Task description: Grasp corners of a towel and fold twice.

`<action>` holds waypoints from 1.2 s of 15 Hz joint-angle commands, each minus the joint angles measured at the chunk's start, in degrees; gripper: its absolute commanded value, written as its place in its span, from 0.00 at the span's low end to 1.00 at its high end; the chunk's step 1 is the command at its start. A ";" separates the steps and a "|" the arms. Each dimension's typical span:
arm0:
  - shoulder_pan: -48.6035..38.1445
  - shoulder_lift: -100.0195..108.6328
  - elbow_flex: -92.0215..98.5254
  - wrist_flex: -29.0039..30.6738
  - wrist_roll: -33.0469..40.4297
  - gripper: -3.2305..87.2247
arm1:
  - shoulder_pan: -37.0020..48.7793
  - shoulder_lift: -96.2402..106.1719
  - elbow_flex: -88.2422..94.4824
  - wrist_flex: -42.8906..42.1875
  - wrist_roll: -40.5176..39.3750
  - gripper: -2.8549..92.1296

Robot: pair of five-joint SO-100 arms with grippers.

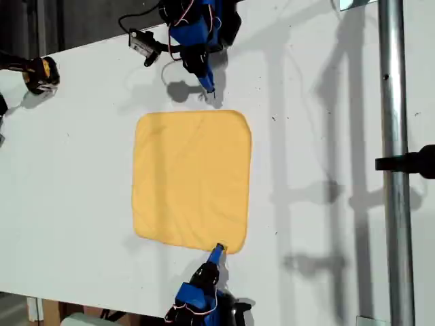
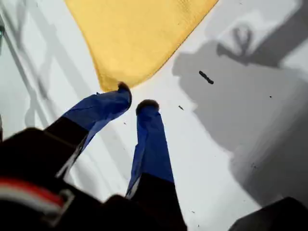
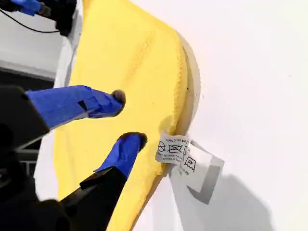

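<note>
The towel (image 1: pixel 192 176) is lying flat and open in the middle of the white table (image 1: pixel 75 204), all four rounded corners showing in the exterior view.

My first gripper (image 1: pixel 219 250) is reaching in from the bottom edge of the exterior view and pointing at the towel's lower right corner (image 1: pixel 233 246). In the first wrist view my first gripper (image 2: pixel 135 96) is holding its blue fingers a little apart. One tip is hovering right by the corner (image 2: pixel 113 82) of the towel (image 2: pixel 139 33), the other over bare table just beside it, and nothing is pinched between them. A small dark speck (image 2: pixel 206 77) is lying on the table nearby, amid grey shadows.

My second gripper (image 1: pixel 209 92) is coming down from the top centre of the exterior view, just by the towel's upper edge. In the second wrist view my second gripper (image 3: pixel 127 118) is spreading its fingers over the towel (image 3: pixel 144 62). It is gripping nothing, and I cannot tell whether the tips are touching the cloth. A white care label (image 3: pixel 185 156) is sticking out from the towel's edge onto the table, just beside the nearer fingertip.

In the exterior view, a small camera is mounted on the upper arm, at its left. A yellow-and-black object (image 1: pixel 41 73) is sitting further left, well apart from the towel. A metal pole (image 1: pixel 394 204) is running down the right side, carrying a black clamp (image 1: pixel 411 163).
</note>
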 commanded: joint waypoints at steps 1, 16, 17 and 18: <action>-11.43 0.18 0.18 -0.18 -21.97 0.03 | 2.64 0.18 0.09 -2.02 1.32 0.03; -11.16 0.18 0.18 0.00 -22.06 0.02 | 2.11 -23.82 -25.14 -9.32 -8.17 0.03; -10.99 0.18 0.18 0.00 -21.97 0.02 | 1.49 -31.73 -31.90 -10.55 -11.60 0.03; -10.90 0.18 0.18 0.00 -22.06 0.02 | 0.44 -39.90 -39.46 -10.28 -15.12 0.03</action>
